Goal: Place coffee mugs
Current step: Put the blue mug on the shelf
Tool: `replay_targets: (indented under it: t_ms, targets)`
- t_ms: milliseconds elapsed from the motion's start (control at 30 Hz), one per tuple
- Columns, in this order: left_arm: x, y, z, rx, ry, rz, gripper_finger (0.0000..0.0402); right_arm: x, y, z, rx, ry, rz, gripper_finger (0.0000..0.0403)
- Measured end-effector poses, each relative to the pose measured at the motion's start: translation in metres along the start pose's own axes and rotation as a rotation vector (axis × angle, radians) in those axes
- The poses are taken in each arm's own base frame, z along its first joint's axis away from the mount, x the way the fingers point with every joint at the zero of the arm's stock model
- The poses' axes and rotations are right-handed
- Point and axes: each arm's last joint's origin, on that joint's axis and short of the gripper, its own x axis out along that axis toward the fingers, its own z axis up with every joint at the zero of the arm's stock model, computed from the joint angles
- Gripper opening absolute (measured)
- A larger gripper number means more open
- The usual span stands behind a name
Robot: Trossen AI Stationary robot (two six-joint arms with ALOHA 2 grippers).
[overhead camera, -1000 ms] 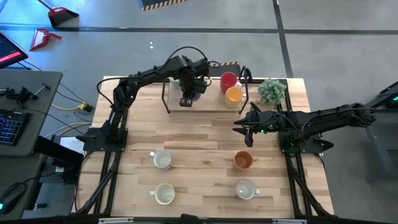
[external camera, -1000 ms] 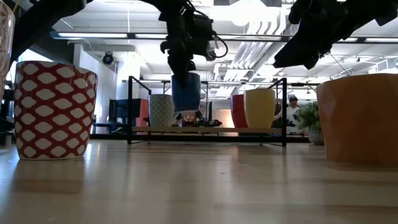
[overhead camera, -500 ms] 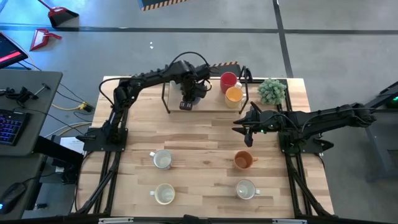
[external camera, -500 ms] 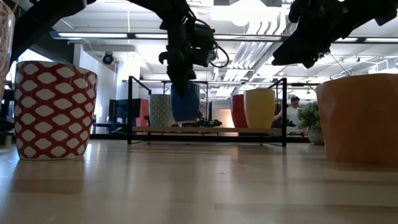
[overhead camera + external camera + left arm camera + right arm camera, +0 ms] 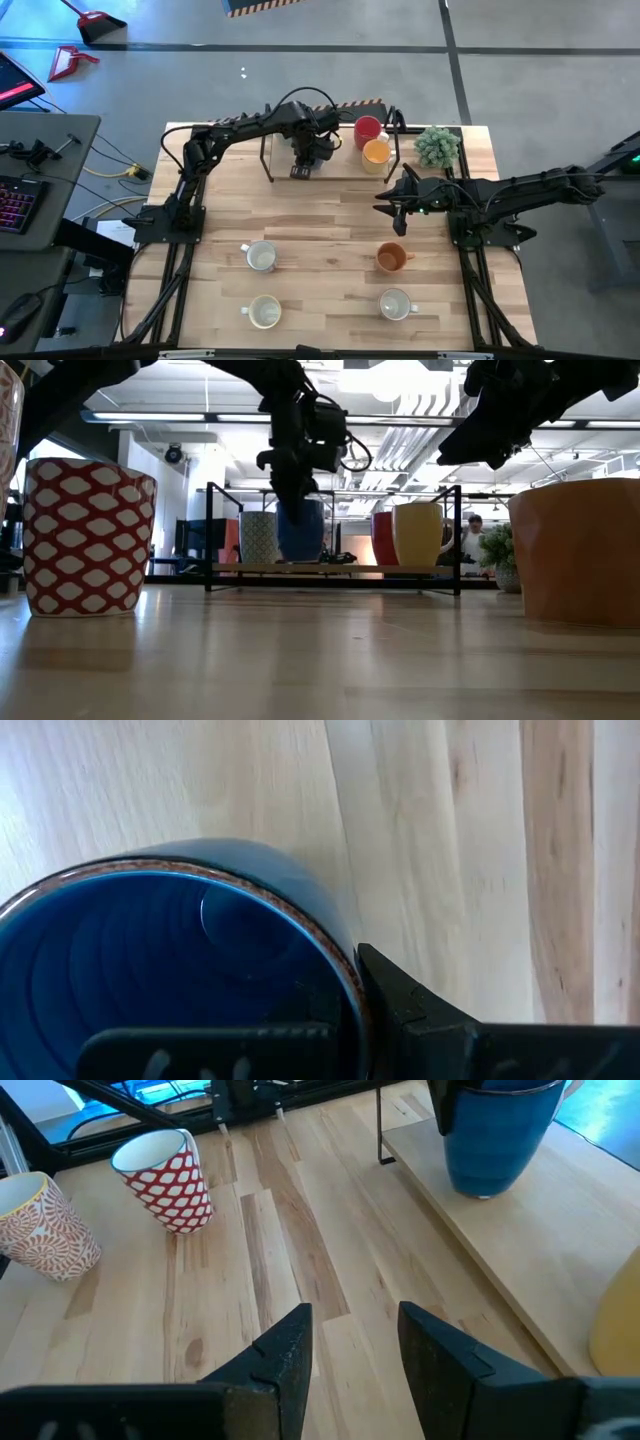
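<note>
A blue mug (image 5: 300, 528) hangs upright under my left gripper (image 5: 298, 495), which is shut on it, at the black-framed wooden shelf (image 5: 340, 168) at the table's far side. The mug's base is at the shelf board (image 5: 520, 1250); whether it touches, I cannot tell. A patterned mug (image 5: 258, 537), a red mug (image 5: 368, 128) and a yellow mug (image 5: 376, 152) stand on the shelf. An orange mug (image 5: 392, 258) and three white mugs (image 5: 261, 257) stand on the near half of the table. My right gripper (image 5: 350, 1350) hovers open, right of the centre. My left gripper holds the blue mug by its wall at the rim (image 5: 345, 970), one finger inside the mug and one finger (image 5: 410, 1015) outside. The fingers come from above, pointing down. The mug stays upright below them, its mouth up.
A small green plant (image 5: 437, 146) stands right of the shelf. The shelf's black uprights (image 5: 459, 540) frame its ends. A red-patterned mug (image 5: 165, 1180) and an orange-patterned mug (image 5: 45, 1225) stand on the near left. A person (image 5: 470, 535) shows far behind the table.
My left gripper has gone down with the blue mug, which stays upright. The mug's base hung clearly above the shelf board a second ago and now sits down at the board.
</note>
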Motion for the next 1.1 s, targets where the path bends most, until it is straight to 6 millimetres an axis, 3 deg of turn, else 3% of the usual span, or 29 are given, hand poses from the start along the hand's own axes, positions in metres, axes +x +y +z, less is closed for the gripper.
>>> replay_targets:
  t_ms: [600,1100]
  targets:
    - [0.0,0.0004,-0.0009,-0.009,0.024,0.024,0.004,0.0,0.0,-0.0001,0.0,0.001,0.0,0.013]
    - [0.0,0.0005,-0.0009,-0.067,0.022,0.024,0.0162,0.0,-0.0003,-0.0011,-0.011,0.011,-0.003,0.013]
